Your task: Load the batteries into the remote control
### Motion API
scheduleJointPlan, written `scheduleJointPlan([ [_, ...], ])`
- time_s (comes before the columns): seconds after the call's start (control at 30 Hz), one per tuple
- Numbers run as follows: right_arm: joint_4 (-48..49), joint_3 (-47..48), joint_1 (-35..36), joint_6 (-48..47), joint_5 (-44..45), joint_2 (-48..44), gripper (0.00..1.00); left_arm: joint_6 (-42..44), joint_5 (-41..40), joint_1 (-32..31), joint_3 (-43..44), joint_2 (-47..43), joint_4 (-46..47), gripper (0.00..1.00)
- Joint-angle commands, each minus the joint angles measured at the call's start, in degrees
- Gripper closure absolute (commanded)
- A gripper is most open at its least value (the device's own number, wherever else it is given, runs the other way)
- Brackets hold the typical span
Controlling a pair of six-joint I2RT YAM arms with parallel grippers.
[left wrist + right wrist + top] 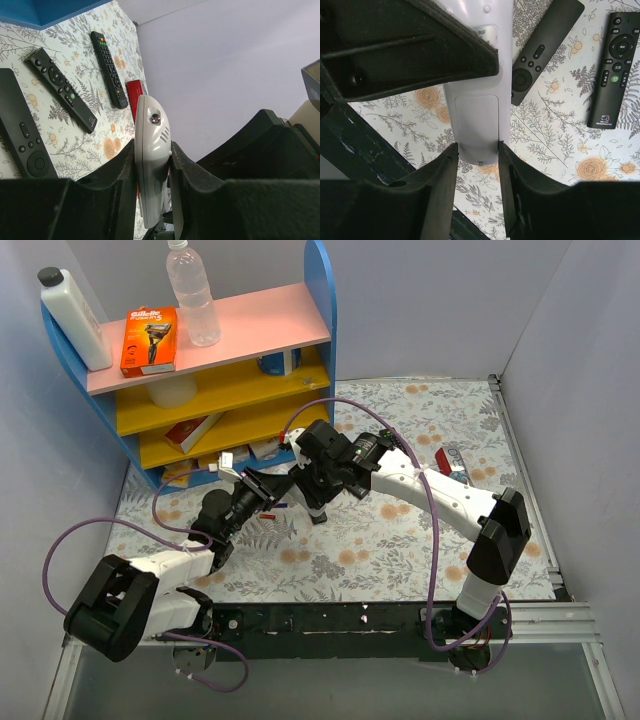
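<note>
Both arms meet over the flowered mat point(400, 540), sharing one pale grey plastic remote control point(477, 115).
The left gripper point(153, 150) is clamped across the remote's body. The right gripper point(477, 149) has its fingers flanking the battery-cover end, though I cannot tell whether they press. On the pink shelf point(260, 325), an orange carton point(149, 340) reads "Gillette Fusion5".

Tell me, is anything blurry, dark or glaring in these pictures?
Top view: evenly lit, sharp, no harsh shadows. Left wrist view: white remote clear, left fingers dark and featureless. Right wrist view: floral cloth crisp, right fingers equally dark; no strong glare.
</note>
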Motion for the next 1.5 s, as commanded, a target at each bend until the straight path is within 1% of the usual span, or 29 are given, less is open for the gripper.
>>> scheduleJointPlan([
  [0.0, 2.64, 0.79, -0.2, -0.47, -0.18, 0.1, 0.54, -3.39, 0.36, -0.83, -0.59, -0.38, 2.81, 1.0],
  [0.23, 2.55, 1.23, -0.11, -0.39, -0.53, -0.43, 0.46, -5.41, -1.05, -0.75, -1.2, -0.64, 2.11, 1.0],
  [0.27, 2.37, 1.49, -0.11, -0.47, -0.27, -0.43, 0.43, -5.5, -1.23, -0.75, -1.29, -0.73, 2.02, 1.0],
  [0.33, 2.02, 2.54, -0.11, -0.47, 0.78, -0.87, 0.4, -5.85, -1.4, -0.75, -1.38, -0.91, 1.93, 1.0],
  [0.37, 1.93, 2.9, -0.2, -0.39, 1.22, -1.05, 0.37, -5.77, -1.58, -0.75, -1.38, -1.08, 1.75, 1.0],
  [0.43, 2.11, 3.43, -0.54, 0.14, 1.4, -2.1, 0.36, -6.03, -1.49, -0.75, -1.29, -0.99, 1.75, 1.0],
  [0.5, 4.21, 2.73, -1.33, 1.01, -0.26, -4.28, 0.34, -6.29, -1.4, -0.83, -1.12, -0.91, 2.1, 1.0],
  [0.53, 5.7, 1.86, -1.86, 1.8, -3.23, -5.43, 0.33, -6.38, -1.23, -0.83, -1.03, -0.82, 2.28, 1.0],
  [0.57, 7.45, -1.63, -3.35, 3.2, -4.99, -6.92, 0.31, -6.38, -1.14, -0.75, -0.85, -0.73, 2.54, 1.0],
  [0.6, 12.34, -3.76, -4.32, 4.35, -7.19, -10.07, 0.31, -6.47, -0.97, -0.75, -0.59, -0.73, 2.63, 1.0],
  [0.63, 14.91, -6.04, -6.68, 5.66, -11.73, -11.75, 0.29, -6.64, -0.79, -0.75, -0.41, -0.73, 2.72, 1.0],
  [0.67, 17.81, -11.54, -8.01, 8.81, -14.22, -14.9, 0.26, -6.73, -0.61, -0.75, -0.24, -0.73, 2.89, 1.0],
  [0.7, 22.89, -14.03, -9.41, 10.41, -19.64, -16.41, 0.26, -6.91, -0.53, -0.75, 0.11, -0.82, 2.98, 1.0],
  [0.73, 25.9, -17.19, -12.21, 11.99, -22.21, -17.82, 0.23, -7.34, -0.26, -0.75, 0.2, -1.08, 3.24, 1.0],
  [0.77, 28.45, -22.1, -13.46, 15.49, -24.68, -20.1, 0.2, -7.69, -0.26, -0.75, 0.29, -1.08, 3.42, 1.0],
  [0.8, 33.44, -24.58, -14.51, 16.83, -28.96, -21.16, 0.19, -7.96, -0.17, -0.75, 0.55, -1.17, 3.6, 1.0],
  [0.83, 35.4, -26.52, -16.0, 18.06, -30.49, -21.96, 0.19, -8.57, -0.09, -0.75, 0.64, -1.52, 3.95, 1.0],
  [0.9, 38.31, -30.12, -16.63, 19.21, -33.04, -23.72, 0.18, -8.84, 0.0, -0.75, 0.82, -1.87, 3.95, 1.0],
  [1.0, 39.81, -31.89, -17.07, 20.0, -34.54, -23.9, 0.18, -9.37, -0.08, -0.83, 1.43, -2.66, 3.6, 1.0],
  [1.13, 44.28, -35.23, -17.25, 22.37, -36.82, -24.25, 0.17, -9.98, 0.27, -0.83, 2.22, -3.28, 4.39, 1.0],
  [1.37, 47.29, -36.3, -17.42, 23.61, -38.32, -22.85, 0.18, -10.07, 1.67, -0.75, 3.45, -4.69, 4.56, 1.0],
  [1.43, 49.83, -36.56, -17.51, 23.96, -39.29, -22.49, 0.19, -10.33, 2.11, -0.75, 3.63, -4.77, 5.18, 1.0],
  [1.47, 50.18, -36.65, -17.51, 24.22, -39.64, -22.14, 0.21, -10.42, 2.11, -0.75, 3.63, -4.86, 5.35, 1.0],
])
